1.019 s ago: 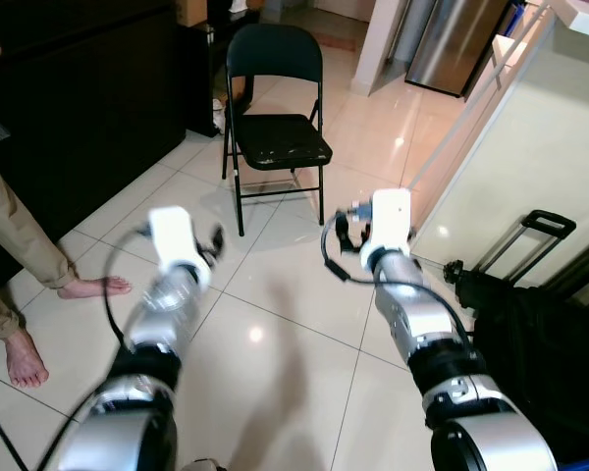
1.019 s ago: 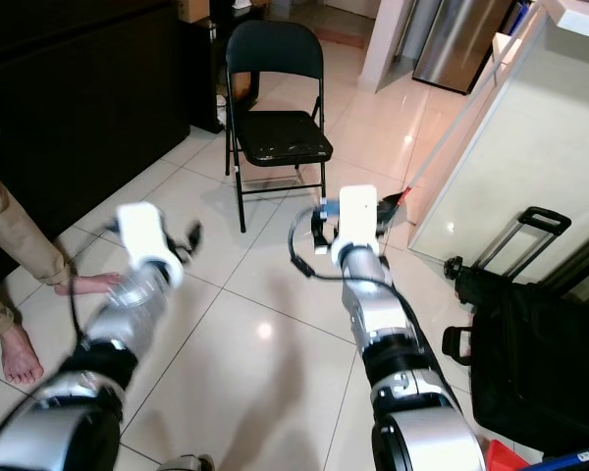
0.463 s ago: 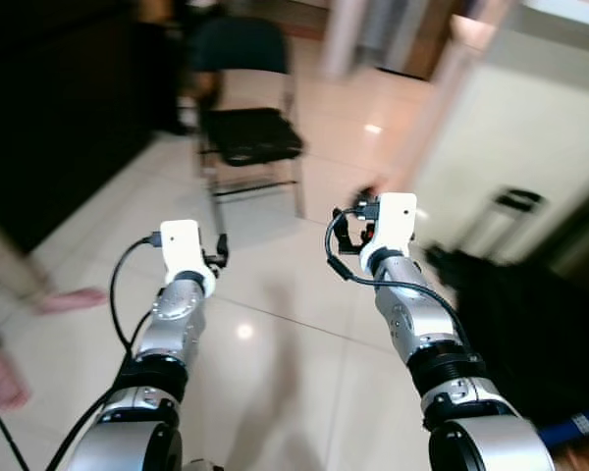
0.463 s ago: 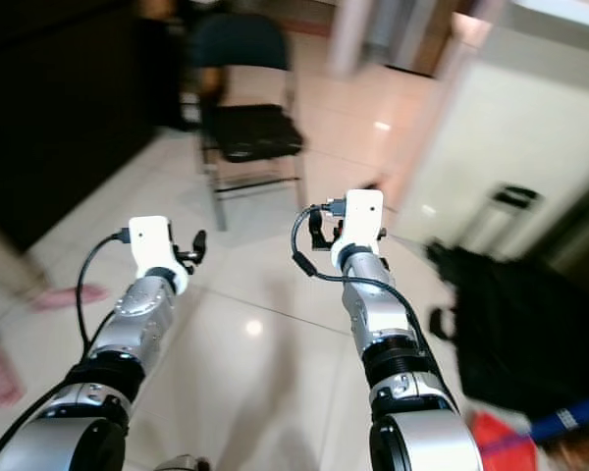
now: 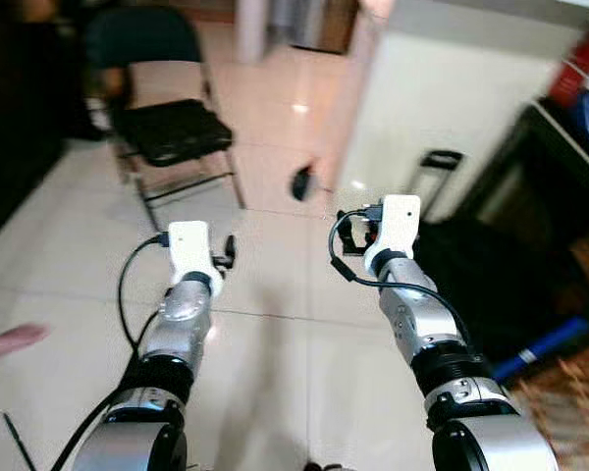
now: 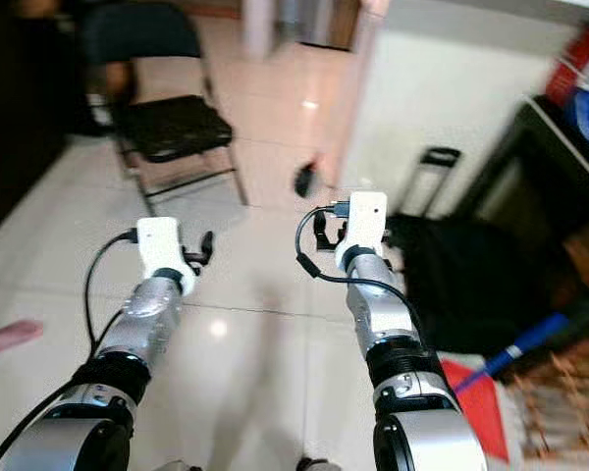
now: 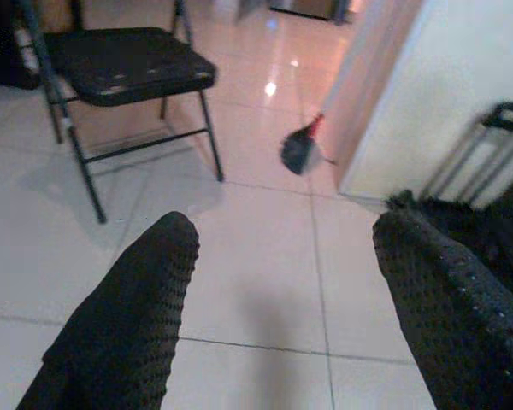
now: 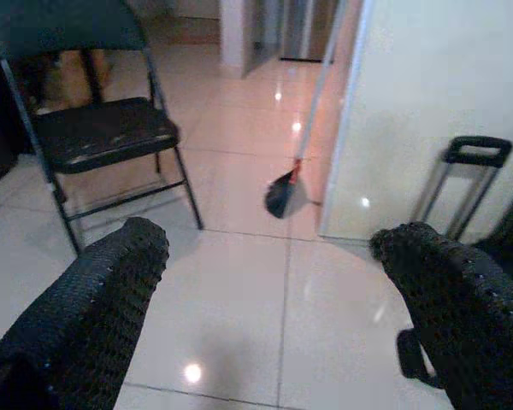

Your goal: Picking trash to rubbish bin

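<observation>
While the folding chair (image 5: 162,118) stands at ten o'clock, the dark head of a long-handled broom with a red joint lies on the tiled floor (image 5: 275,343) at twelve o'clock, nearer the right gripper (image 8: 269,299) than the left gripper (image 7: 282,299); both are spread apart and empty.

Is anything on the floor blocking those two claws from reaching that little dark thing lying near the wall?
Nothing visible does. Bare tile floor lies between both open grippers, left and right, and the dark object by the white wall. The folding chair stands off to the left, a suitcase to the right.
</observation>
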Tool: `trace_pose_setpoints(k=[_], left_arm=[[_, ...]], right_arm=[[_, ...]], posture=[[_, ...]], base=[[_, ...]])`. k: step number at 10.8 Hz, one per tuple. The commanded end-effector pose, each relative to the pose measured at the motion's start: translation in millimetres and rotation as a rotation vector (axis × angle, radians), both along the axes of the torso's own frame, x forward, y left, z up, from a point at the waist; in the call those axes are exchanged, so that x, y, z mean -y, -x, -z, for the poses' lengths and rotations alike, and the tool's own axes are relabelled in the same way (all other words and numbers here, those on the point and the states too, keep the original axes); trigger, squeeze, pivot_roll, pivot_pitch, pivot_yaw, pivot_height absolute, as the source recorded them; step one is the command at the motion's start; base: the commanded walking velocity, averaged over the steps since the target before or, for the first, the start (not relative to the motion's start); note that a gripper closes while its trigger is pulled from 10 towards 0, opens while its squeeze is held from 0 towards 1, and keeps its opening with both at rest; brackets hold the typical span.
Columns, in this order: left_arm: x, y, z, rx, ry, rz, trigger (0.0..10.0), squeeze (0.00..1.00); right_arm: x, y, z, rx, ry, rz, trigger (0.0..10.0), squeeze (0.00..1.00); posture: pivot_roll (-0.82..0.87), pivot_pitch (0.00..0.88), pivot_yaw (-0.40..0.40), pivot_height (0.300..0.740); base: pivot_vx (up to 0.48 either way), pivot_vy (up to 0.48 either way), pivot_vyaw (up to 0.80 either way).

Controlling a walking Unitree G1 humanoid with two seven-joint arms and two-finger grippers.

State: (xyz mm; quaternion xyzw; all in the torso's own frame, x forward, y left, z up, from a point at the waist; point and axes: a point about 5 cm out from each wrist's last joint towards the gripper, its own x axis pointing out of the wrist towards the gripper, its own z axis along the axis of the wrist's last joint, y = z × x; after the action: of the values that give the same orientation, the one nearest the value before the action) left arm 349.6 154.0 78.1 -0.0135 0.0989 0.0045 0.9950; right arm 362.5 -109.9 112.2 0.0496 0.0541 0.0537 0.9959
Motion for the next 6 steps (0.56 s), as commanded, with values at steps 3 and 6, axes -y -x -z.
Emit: trace_pose_setpoints(k=[3,6], left_arm=[[6.8,-1.3,-3.8,0.023,-0.072,0.060,10.0,0.00],[7.7,-5.3,-10.1,0.037,-0.089,0.082,10.0,0.00]], right_arm=[[4.5,0.9,3.1,-0.001,-0.031,0.045,10.0,0.00],[0.7,0.6,3.2,0.006,-0.054,0.059,10.0,0.00]], posture=[[0.05,0.021,-0.069,0.740],[0.06,0.005,-0.031,0.740]], base=[[0.000,0.000,-0.80],[0.000,0.000,-0.80]])
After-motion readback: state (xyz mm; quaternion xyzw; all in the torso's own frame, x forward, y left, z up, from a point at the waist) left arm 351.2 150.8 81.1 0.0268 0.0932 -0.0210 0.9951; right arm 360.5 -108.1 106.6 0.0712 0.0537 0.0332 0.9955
